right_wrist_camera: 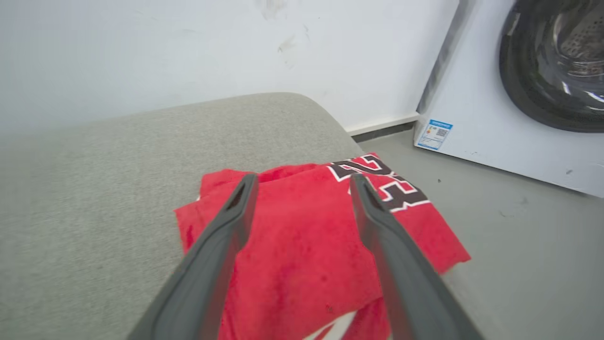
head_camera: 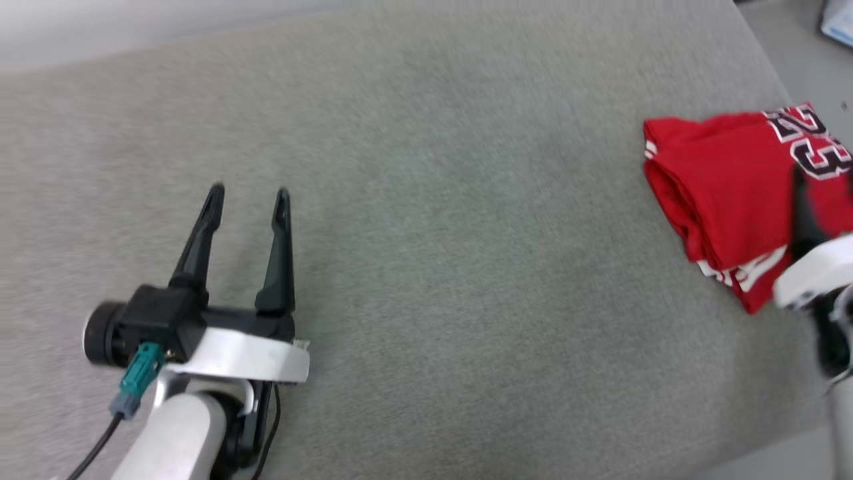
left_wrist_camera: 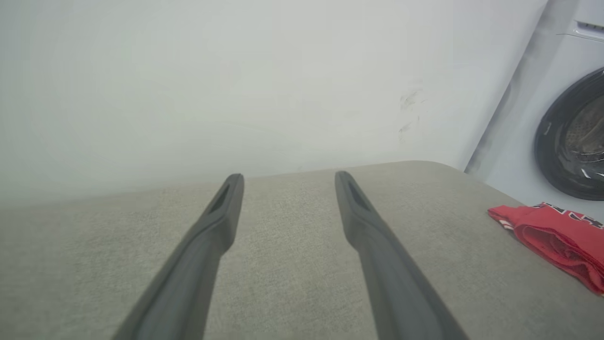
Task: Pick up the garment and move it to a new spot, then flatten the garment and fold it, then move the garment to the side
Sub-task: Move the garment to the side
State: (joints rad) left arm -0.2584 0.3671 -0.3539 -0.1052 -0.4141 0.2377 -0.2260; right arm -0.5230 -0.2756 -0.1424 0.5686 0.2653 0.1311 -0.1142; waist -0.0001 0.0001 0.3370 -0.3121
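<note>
Folded garment [head_camera: 720,200] at cushion [head_camera: 426,280] edge, right pincer [right_wrist_camera: 302,182] spread over it, washer [right_wrist_camera: 472,118] beyond

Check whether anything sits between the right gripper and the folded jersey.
Nothing visible stands in the way. The right gripper, jaws open, points straight at the folded garment, its fingers spread over the red fabric with no other thing between. The garment lies at the edge of the grey cushion.

The left gripper [head_camera: 250,193] sits at the lower left of the head view on its pale forearm [head_camera: 176,437], dark fingers [head_camera: 200,240] spread and pointing up, while the right gripper [right_wrist_camera: 303,182], blurred at the right edge, likewise has its fingers parted.
</note>
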